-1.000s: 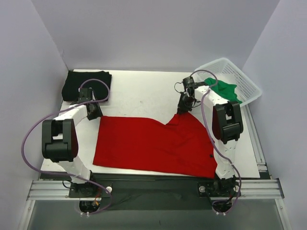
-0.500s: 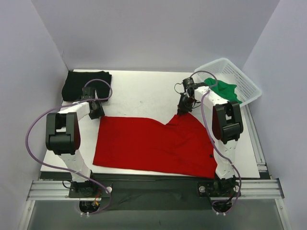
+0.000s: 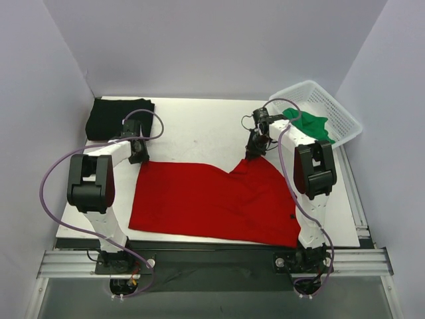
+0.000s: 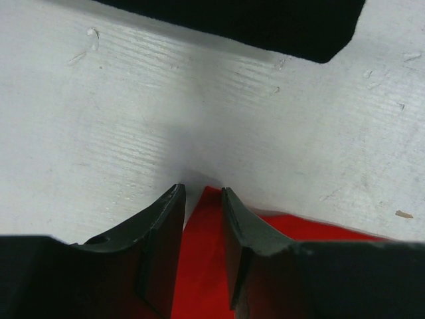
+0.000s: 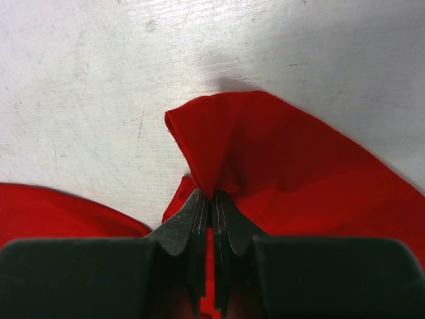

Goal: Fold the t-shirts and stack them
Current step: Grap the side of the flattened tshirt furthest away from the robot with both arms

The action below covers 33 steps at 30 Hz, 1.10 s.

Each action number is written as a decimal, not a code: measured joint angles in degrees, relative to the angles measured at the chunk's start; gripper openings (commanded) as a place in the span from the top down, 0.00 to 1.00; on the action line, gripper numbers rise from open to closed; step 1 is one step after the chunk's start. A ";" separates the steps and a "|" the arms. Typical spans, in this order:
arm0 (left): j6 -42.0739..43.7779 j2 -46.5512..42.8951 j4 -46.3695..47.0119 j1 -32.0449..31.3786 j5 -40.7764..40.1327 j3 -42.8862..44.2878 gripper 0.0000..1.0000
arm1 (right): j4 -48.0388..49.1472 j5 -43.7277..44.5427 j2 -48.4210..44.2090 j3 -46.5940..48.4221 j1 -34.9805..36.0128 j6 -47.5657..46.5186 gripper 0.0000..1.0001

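Observation:
The red t-shirt [image 3: 206, 199] lies spread flat across the near half of the table. My right gripper [image 3: 251, 154] is shut on its far right corner, a pinched fold of red cloth [image 5: 226, 143] rising between the jaws [image 5: 214, 199]. My left gripper [image 3: 141, 158] is open and straddles the shirt's far left corner [image 4: 206, 219], with the jaws on either side of the cloth tip. The black t-shirt [image 3: 119, 116] lies folded at the far left; its edge shows in the left wrist view [image 4: 265, 23]. The green t-shirt [image 3: 309, 124] hangs out of the basket.
A white mesh basket [image 3: 332, 106] stands tilted at the far right corner. Grey walls close in the table on three sides. The arm bases and a metal rail [image 3: 212, 259] run along the near edge.
My left gripper has moved slightly right and down at the red t-shirt's far left corner. The right gripper has stayed still, holding the cloth.

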 measured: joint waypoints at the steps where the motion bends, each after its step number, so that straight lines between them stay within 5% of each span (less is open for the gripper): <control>1: 0.09 0.02 0.00 -0.28 -0.50 0.00 0.62 | 0.00 0.00 0.00 0.00 0.00 0.00 1.00; 6: 0.20 0.59 -0.35 -1.20 -2.58 0.61 0.74 | 0.00 0.00 0.00 0.00 0.00 0.00 1.00; 11: 0.31 1.18 -0.50 -1.36 -2.93 1.38 0.99 | 0.00 0.00 0.00 0.00 0.00 0.17 1.00; 22: 0.74 1.33 -1.97 -1.11 -1.25 2.38 1.00 | -1.60 -1.51 -2.40 0.37 -1.57 1.77 1.00; 33: -0.72 2.21 -4.02 -0.76 5.03 11.47 1.00 | -5.97 -1.73 -2.49 11.17 -6.69 1.90 1.00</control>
